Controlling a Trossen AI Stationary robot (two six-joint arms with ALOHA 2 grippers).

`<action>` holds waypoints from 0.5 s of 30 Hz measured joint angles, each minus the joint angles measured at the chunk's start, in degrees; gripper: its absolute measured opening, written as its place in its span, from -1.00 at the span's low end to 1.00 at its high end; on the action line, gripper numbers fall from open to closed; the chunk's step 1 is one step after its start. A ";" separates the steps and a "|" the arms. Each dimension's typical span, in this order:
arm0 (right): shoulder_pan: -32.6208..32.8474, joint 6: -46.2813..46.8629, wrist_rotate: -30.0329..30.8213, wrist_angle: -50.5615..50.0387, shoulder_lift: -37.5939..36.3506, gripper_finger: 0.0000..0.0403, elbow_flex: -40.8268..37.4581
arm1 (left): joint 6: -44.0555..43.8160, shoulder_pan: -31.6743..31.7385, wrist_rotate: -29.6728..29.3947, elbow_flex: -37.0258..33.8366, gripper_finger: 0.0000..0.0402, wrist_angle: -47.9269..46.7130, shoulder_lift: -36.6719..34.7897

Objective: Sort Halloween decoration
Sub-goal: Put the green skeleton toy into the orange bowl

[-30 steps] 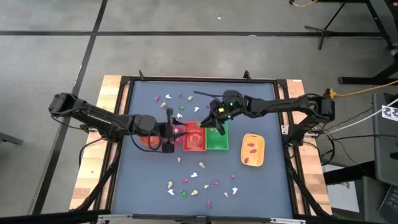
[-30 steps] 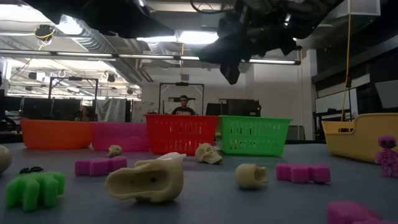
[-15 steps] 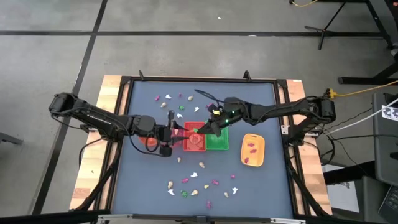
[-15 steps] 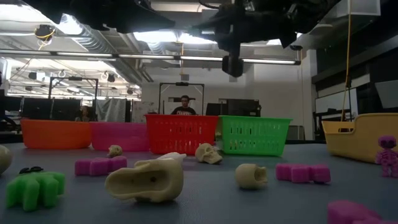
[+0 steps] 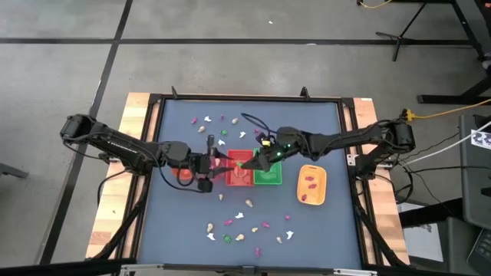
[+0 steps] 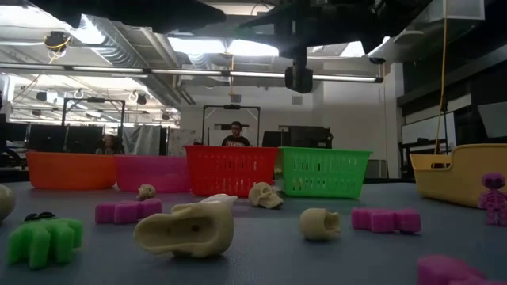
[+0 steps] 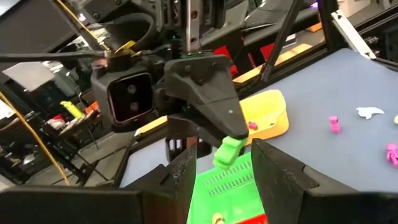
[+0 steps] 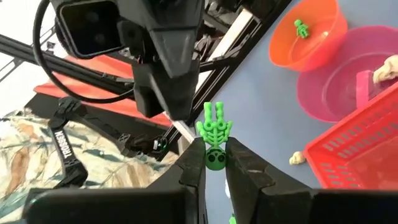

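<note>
Low view, nearest the camera: loose trinkets on the dark table — a green spider-like piece, a cream skull, a smaller cream skull, magenta pieces and a magenta skeleton at the right edge. Behind them, a row of containers: orange bowl, pink bowl, red basket, green basket, with a yellow tray off to the right. From above, the right gripper hangs over the seam between the red basket and green basket, clenched on a green skeleton that sticks out upright between its fingertips; the same green piece shows in the left wrist view. The left gripper is just beside the red basket, above the pink bowl, facing the right gripper; its fingers stand apart with nothing between them. More trinkets lie scattered at the table's far side. Beyond the table, a person stands in the room.
</note>
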 joint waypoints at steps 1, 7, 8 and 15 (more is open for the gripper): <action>0.35 -0.01 1.22 0.02 -0.01 -0.76 0.00 | 0.02 0.00 0.57 0.00 -0.32 -0.02 0.00; 1.24 -0.75 4.60 1.34 -0.01 -0.76 0.00 | 0.02 -0.03 2.96 0.00 -0.32 -0.13 0.00; 1.24 -0.81 4.70 1.50 -0.01 -0.76 0.00 | 0.02 -0.02 2.99 0.00 -0.32 -0.13 0.00; 3.46 -3.77 7.83 1.40 -0.01 -0.76 0.00 | 0.02 -0.02 3.05 0.00 -0.32 -0.15 0.00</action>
